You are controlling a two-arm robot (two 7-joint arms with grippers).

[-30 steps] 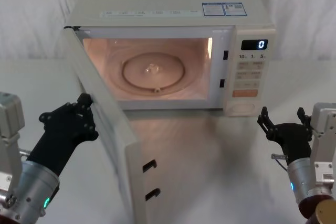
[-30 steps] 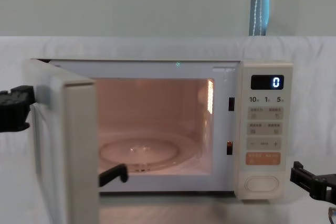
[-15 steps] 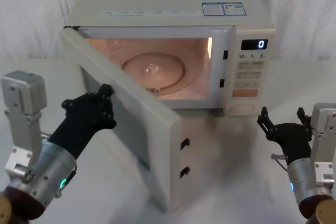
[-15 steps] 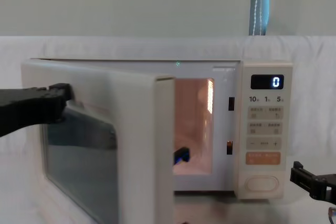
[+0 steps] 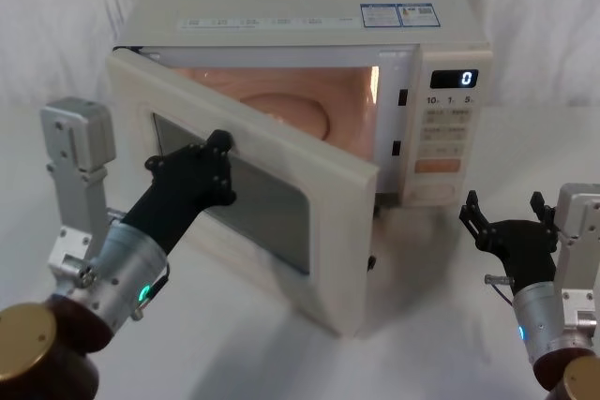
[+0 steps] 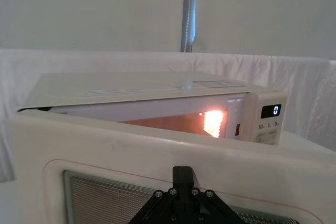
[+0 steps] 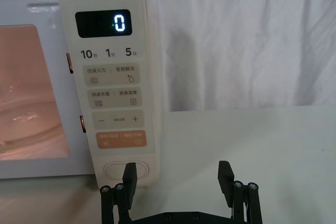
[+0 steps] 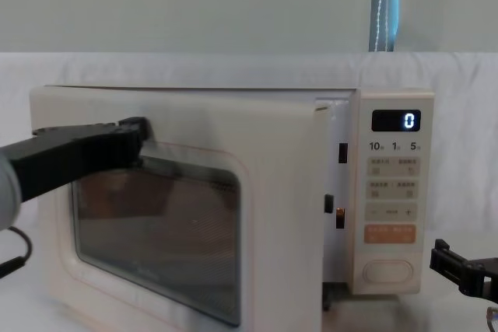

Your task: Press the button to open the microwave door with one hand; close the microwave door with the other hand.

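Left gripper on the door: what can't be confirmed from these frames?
- Left gripper: finger state unreadable; in the head view its dark body covers the tips against the microwave door.
- Turntable: partly hidden behind the door in the head view, fully in the chest view.
- Button: partly covered by the right gripper in the right wrist view.

A white-draped table [image 5: 422, 325] carries a cream microwave [image 5: 300, 7], door ajar

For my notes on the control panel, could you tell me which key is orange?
The wide rectangular key just above the cream pill-shaped button; the other keys are beige.
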